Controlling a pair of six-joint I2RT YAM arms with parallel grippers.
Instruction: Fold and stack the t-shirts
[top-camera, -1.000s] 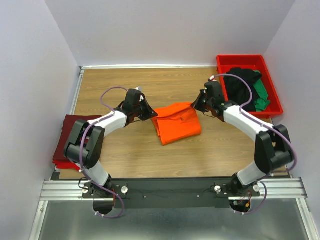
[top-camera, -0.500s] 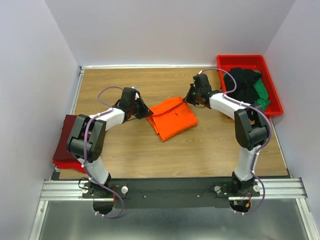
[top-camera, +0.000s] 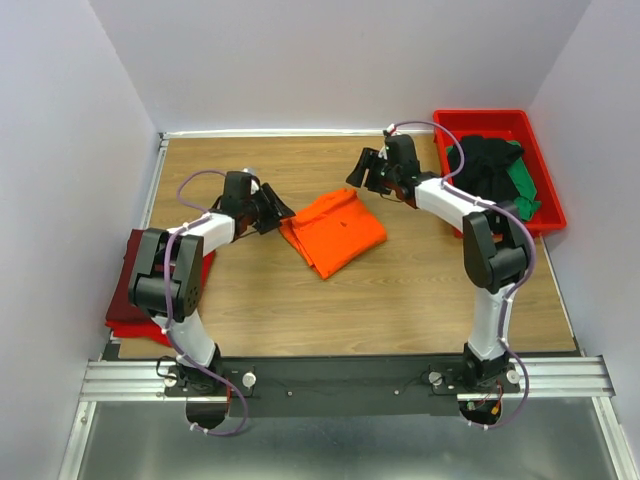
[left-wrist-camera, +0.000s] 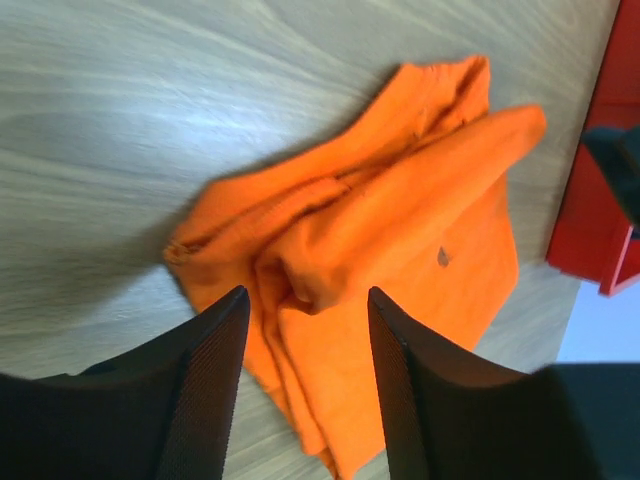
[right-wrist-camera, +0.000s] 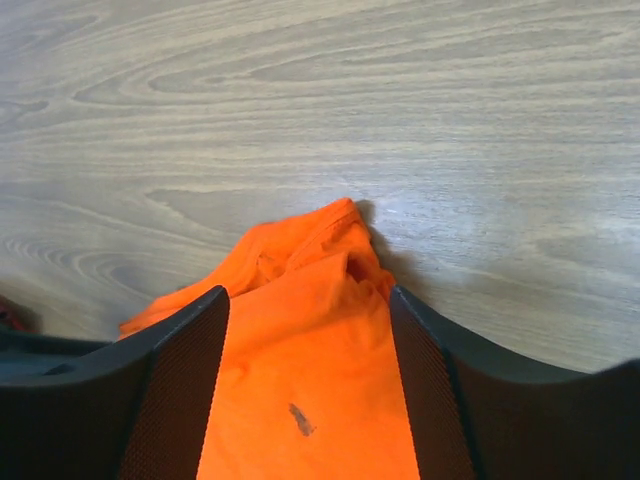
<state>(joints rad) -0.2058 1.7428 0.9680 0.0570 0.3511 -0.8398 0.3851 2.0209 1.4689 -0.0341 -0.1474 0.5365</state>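
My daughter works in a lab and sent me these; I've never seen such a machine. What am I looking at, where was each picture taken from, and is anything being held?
Two robot arms are bolted at the near edge of a wooden table. The wide picture looks down from above and behind them. The other two come from a camera on each wrist, so the dark prongs there are that arm's own fingers. A loosely folded orange t-shirt lies mid-table. The left gripper and right gripper sit on either side of it, both open, holding nothing. Black and green shirts lie in a red tray; a maroon pile lies at the left edge.
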